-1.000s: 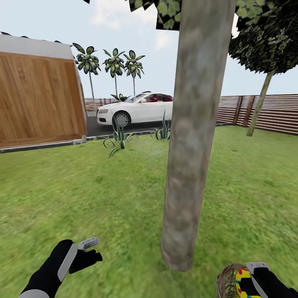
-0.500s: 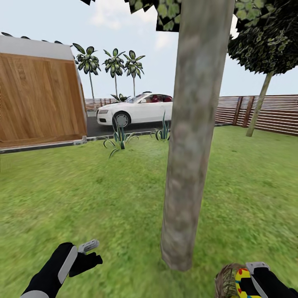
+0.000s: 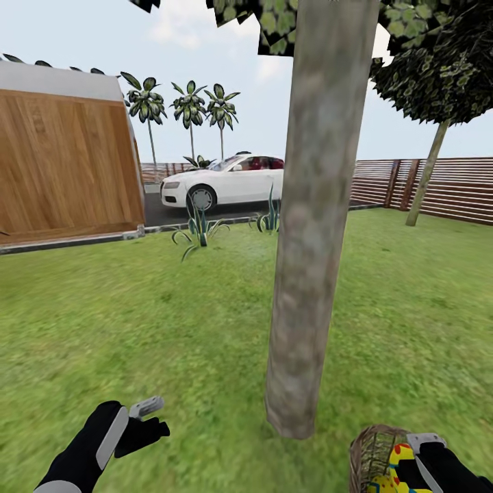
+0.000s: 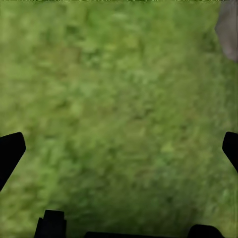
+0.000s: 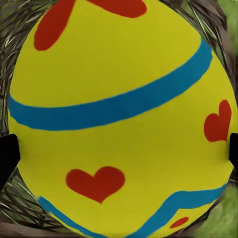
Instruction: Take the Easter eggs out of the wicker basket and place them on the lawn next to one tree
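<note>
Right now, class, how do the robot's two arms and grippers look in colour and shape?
Both arms are black. The left gripper has a light grey strip along the wrist and a pale grey finger above a black one. The right gripper carries a similar grey finger on black casing.

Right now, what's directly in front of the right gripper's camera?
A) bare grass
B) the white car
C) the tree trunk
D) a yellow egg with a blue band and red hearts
D: the right wrist view looks straight onto the yellow egg, blue band and red hearts, with wicker basket weave around it.
</note>
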### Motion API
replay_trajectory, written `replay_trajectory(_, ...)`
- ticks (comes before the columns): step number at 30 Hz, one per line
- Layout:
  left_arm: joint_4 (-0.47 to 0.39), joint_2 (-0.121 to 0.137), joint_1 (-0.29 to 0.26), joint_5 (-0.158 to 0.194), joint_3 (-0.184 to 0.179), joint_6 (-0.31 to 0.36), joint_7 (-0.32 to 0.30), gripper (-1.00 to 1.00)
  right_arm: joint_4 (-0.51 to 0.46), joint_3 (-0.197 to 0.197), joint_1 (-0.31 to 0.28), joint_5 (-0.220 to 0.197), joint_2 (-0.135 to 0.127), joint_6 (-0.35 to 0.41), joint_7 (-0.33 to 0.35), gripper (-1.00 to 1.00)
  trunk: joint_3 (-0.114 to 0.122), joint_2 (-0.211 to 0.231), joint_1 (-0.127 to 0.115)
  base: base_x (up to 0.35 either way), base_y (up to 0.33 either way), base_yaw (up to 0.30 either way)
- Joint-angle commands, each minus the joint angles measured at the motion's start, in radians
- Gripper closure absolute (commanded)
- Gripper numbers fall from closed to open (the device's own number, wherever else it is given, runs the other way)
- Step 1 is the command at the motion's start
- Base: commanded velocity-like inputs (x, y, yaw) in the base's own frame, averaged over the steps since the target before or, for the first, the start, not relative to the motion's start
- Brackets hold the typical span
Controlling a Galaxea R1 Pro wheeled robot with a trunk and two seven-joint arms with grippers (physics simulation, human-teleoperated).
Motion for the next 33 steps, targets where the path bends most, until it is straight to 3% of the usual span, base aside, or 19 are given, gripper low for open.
replay_trajectory(1,-0.001,0.000,0.000,0.008,0.001,0.004,0.005,-1.00,-0.002,0.002,0.000,0.000,0.000,0.006,0.000,1.00,0.002,0.007,-0.004,0.000,0.000,0.000)
replay_trajectory(33,0.000,-0.003,0.000,0.006,-0.003,0.004,0.005,-1.00,-0.001,0.002,0.000,0.000,0.001,0.007,0.001,1.00,0.102,0.231,-0.127,0.000,0.000,0.000)
